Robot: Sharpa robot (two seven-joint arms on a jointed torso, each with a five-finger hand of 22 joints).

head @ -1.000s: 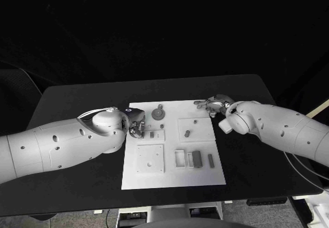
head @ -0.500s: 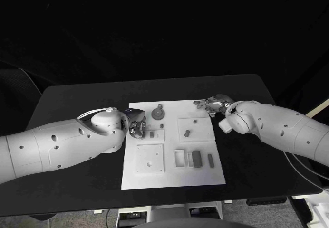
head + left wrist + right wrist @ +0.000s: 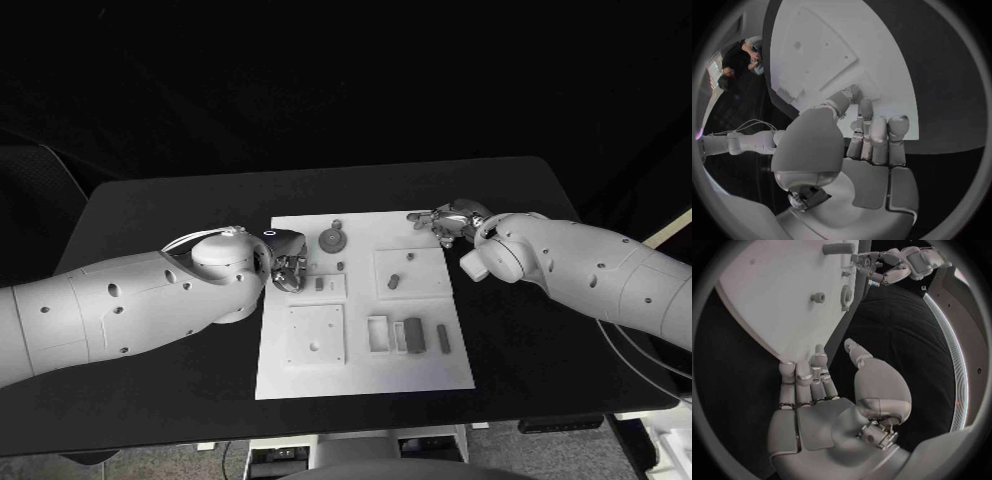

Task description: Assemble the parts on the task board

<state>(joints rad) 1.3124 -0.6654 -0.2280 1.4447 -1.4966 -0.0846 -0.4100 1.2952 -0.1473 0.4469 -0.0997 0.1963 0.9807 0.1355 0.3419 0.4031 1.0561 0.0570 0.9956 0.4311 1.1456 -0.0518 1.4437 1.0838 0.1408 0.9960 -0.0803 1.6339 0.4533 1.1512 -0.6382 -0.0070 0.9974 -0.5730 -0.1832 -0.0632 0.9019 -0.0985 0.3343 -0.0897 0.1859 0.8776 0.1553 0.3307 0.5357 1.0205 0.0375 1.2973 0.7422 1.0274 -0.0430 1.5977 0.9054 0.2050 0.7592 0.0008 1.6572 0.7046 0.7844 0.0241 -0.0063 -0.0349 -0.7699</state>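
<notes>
The task board (image 3: 361,300) lay flat in the middle of the black bench (image 3: 159,200), slightly below the centre of the head view. Small grey parts lay or stood on it: a round disc-shaped part (image 3: 333,240) near its upper left, a short peg (image 3: 394,282) on a raised square right of centre, and two bar-shaped parts (image 3: 415,334) beside a slotted holder toward the lower right.

The left hand (image 3: 286,268) was at the board's left edge, its fingers (image 3: 873,132) held close together with the tips down on or just above the white surface; whether a part sat between them could not be told. The right hand (image 3: 450,220) was at the board's upper right corner, fingers loosely extended at the edge, nothing seen in them.

The parts looked light, rigid and smooth, likely to slide or tip under a careless push. They would probably be best pinched across their narrow sides, the bars near mid-length, and lowered squarely into their seats.
</notes>
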